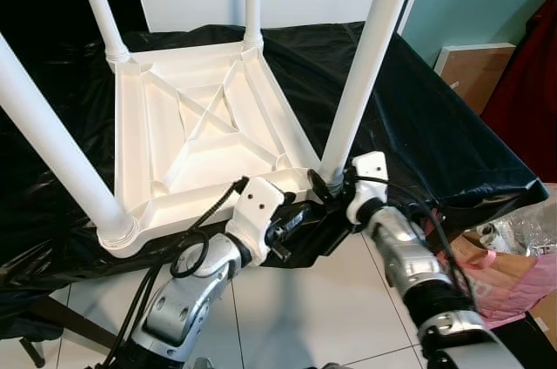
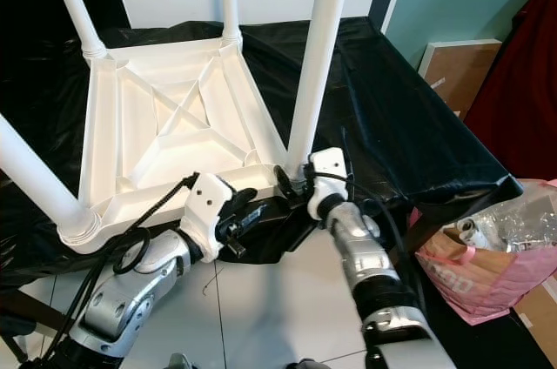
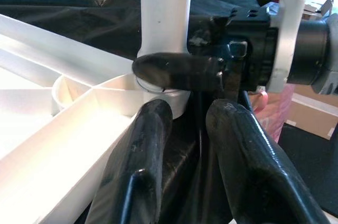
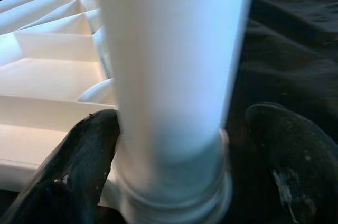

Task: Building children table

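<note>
A white plastic children's table (image 1: 129, 143) lies upside down on a surface draped in black cloth (image 1: 435, 134). Its legs point up, one at each corner. My right gripper (image 1: 324, 184) is at the base of the near-right leg (image 1: 365, 64), open, with a finger on each side of it. In the right wrist view one finger (image 4: 79, 166) touches the leg (image 4: 169, 76) and the other finger (image 4: 296, 160) stands a little off it. My left gripper (image 1: 291, 225) sits just below the table's front edge near that corner. Its fingers (image 3: 137, 155) are slightly apart and hold nothing.
The cloth's front edge hangs over white floor tiles (image 1: 305, 308) where I stand. A pink bag (image 2: 496, 265) with plastic wrapping sits on the floor at my right. A cardboard box (image 1: 474, 69) leans by the teal wall, with a dark red object (image 1: 531, 73) beside it.
</note>
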Controlling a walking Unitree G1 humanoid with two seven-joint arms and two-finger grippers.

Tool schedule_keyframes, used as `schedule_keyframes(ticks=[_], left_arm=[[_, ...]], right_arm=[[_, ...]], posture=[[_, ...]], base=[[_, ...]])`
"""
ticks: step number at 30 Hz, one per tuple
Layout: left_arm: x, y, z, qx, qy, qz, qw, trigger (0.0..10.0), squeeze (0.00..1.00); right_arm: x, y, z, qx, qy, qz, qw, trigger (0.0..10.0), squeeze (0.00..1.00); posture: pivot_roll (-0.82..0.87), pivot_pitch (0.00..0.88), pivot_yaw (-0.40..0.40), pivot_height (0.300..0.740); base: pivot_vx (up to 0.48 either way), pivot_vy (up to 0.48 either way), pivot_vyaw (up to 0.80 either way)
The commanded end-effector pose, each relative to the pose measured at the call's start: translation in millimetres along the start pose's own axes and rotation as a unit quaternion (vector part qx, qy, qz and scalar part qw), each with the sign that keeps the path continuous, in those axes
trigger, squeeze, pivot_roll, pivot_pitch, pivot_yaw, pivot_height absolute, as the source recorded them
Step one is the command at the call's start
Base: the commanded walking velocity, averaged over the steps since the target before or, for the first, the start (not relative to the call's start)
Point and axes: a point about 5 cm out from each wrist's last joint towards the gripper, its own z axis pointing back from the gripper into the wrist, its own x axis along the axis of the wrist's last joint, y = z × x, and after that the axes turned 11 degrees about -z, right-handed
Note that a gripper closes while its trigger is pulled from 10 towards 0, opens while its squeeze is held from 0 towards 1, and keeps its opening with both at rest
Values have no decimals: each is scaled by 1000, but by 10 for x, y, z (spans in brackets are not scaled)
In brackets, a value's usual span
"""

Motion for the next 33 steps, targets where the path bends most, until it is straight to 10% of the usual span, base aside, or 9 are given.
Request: schedule_keyframes(ticks=[1, 16, 17, 30, 31, 32, 33], left_arm=[[-33, -48, 8, -27, 4, 5, 1000, 10000, 0], [-13, -41, -2, -29, 0, 3, 1000, 10000, 0], [-11, -39, -1, -26, 1, 4, 1000, 10000, 0], [-11, -12, -12, -17, 3, 2, 1000, 10000, 0], [-11, -13, -15, -17, 3, 1, 1000, 10000, 0], [-11, -14, -16, -18, 3, 1, 1000, 10000, 0], [-11, -14, -16, -18, 3, 1, 1000, 10000, 0]], right_arm=[[45, -65, 9, 57, 14, 21, 998, 10000, 0], [175, 14, -256, 142, 54, 82, 985, 10000, 0], [140, 1, -247, 146, 64, 81, 984, 0, 0], [15, -131, -174, 118, 93, 61, 987, 0, 0], [5, -131, -170, 113, 91, 53, 988, 3647, 0], [-1, -129, -168, 109, 89, 47, 989, 10000, 0], [-1, -129, -168, 109, 89, 47, 989, 10000, 0]], posture=[[18, 57, -53, 740], [24, 59, -54, 740], [31, 66, -62, 740], [25, 77, -62, 740], [22, 78, -61, 740], [21, 80, -60, 740], [21, 80, -60, 740]], base=[[0, 0, 0], [0, 0, 0], [0, 0, 0], [0, 0, 0], [0, 0, 0], [0, 0, 0], [0, 0, 0]])
